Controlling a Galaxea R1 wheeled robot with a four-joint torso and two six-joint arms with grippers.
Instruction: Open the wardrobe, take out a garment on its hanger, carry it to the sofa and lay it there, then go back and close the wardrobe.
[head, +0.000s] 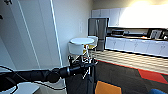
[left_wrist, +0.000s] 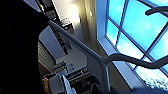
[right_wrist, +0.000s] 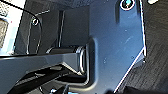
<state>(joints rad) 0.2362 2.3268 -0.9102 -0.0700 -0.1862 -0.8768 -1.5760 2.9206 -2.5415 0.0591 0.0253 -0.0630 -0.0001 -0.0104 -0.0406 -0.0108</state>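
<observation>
Left wrist view: your garment (left_wrist: 17, 50) looks soft and light, so hold its stiff hanger (left_wrist: 82, 50); the left end effector (head: 93, 64) grips it.

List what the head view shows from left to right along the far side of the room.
White wall panel → round white table → steel refrigerator → white lower cabinets with the counter above them.

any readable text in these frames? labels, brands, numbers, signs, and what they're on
None can be read.
Kitchen counter: the appliances on it are too blurred to show any brand or label.
Fridge: no legible marking.
Wall plate beside the fridge: blank as far as can be told.
Left arm: no visible lettering.
</observation>
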